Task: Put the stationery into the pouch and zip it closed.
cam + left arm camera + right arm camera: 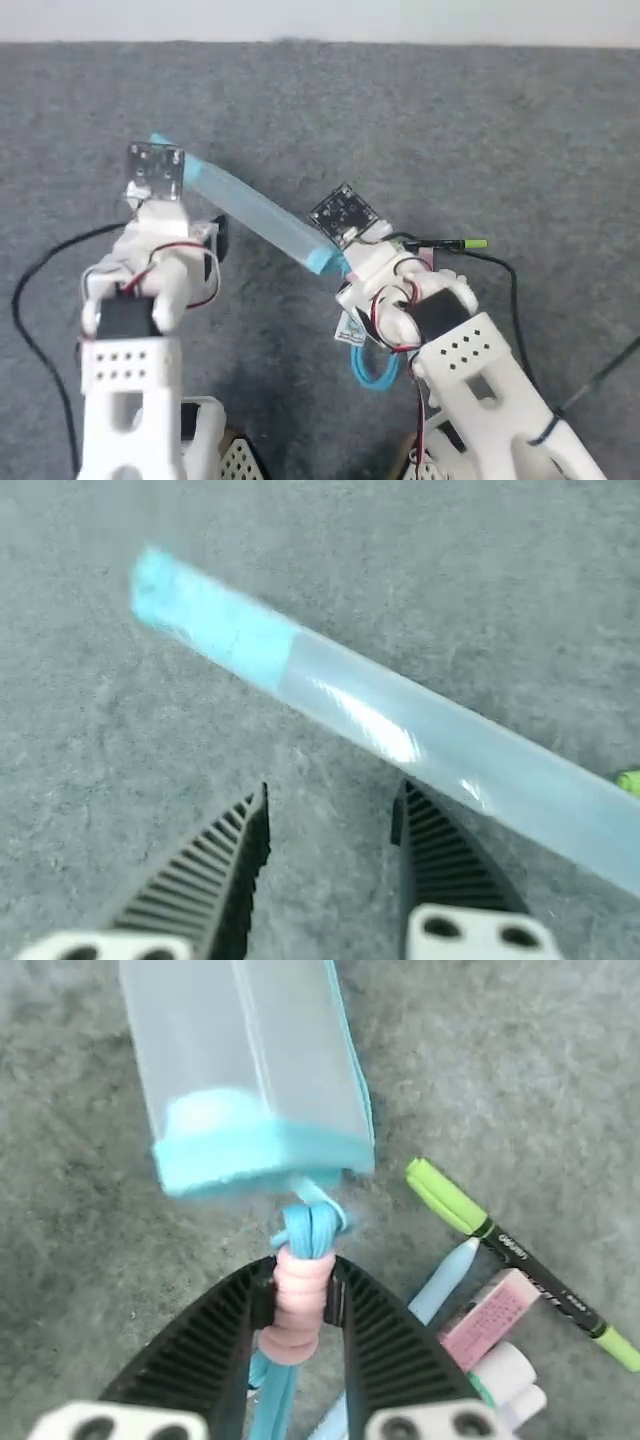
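Pouch [250, 210]: long, translucent, with a blue band at each end. In the high view it runs on a slant from beside the left arm's wrist down to the right arm's wrist. Whether its zip is open or shut cannot be told.
Pouch, near end [250, 1060]: blue-banded end just beyond the right gripper's fingertips, with a blue cord [310, 1225] coming out of it.
Pouch, far end [400, 730]: crosses the left wrist view just beyond the fingertips, apart from them.
Pink bead [298, 1305]: threaded on the cord and sitting between the right gripper's fingers.
Right gripper [300, 1263]: clamped on the pink bead, both black ribbed fingers pressed against it.
Left gripper [331, 792]: jaws partly open, nothing between them, grey surface visible through the gap.
Cord loop [375, 372]: blue loop under the right arm in the high view.
Green-capped pen [510, 1255]: black barrel, lying on the table beside the right gripper, outside the pouch; also seen at [462, 243].
Pale blue pen [440, 1280]: next to the green-capped pen, outside the pouch.
Pink eraser [490, 1320]: between the two pens, touching the pale blue one.
White item [510, 1375]: just beside the eraser; kind unclear.
Table [450, 120]: grey, carpet-like covering.
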Robot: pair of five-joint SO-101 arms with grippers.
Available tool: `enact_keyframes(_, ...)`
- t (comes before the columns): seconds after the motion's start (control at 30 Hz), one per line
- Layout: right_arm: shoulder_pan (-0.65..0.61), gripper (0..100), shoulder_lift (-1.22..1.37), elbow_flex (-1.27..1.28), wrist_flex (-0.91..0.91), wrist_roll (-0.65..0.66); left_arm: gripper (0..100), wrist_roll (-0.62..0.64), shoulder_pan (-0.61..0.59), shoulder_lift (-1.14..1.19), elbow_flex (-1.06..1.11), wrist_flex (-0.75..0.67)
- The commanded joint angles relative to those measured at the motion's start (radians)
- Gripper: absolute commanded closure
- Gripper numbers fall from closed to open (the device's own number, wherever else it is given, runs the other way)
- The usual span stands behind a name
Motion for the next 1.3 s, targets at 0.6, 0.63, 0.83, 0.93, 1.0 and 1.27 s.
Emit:
enact_keyframes(0.6, -0.051, 99.2, -0.051, -0.218, 0.108, -0.011, 72, -0.041, 0.377, -0.265, 0.097, 0.092)
enact_keyframes(0.63, -0.048, 99.2, -0.051, -0.235, 0.117, -0.009, 72, -0.052, 0.391, -0.265, 0.108, 0.086)
enact_keyframes(0.83, -0.054, 99.2, -0.051, -0.397, 0.263, -0.009, 72, -0.058, 0.419, -0.272, 0.114, 0.08)
enact_keyframes(0.93, -0.054, 99.2, -0.047, -0.397, 0.265, -0.006, 72, -0.058, 0.431, -0.273, 0.113, 0.078)
enact_keyframes(1.0, -0.054, 99.2, -0.016, -0.399, 0.268, -0.006, 72, -0.058, 0.443, -0.273, 0.111, 0.078)
enact_keyframes(1.27, -0.056, 99.2, 0.165, -0.405, 0.22, -0.012, 72, -0.029, 0.462, -0.267, 0.07, 0.069)
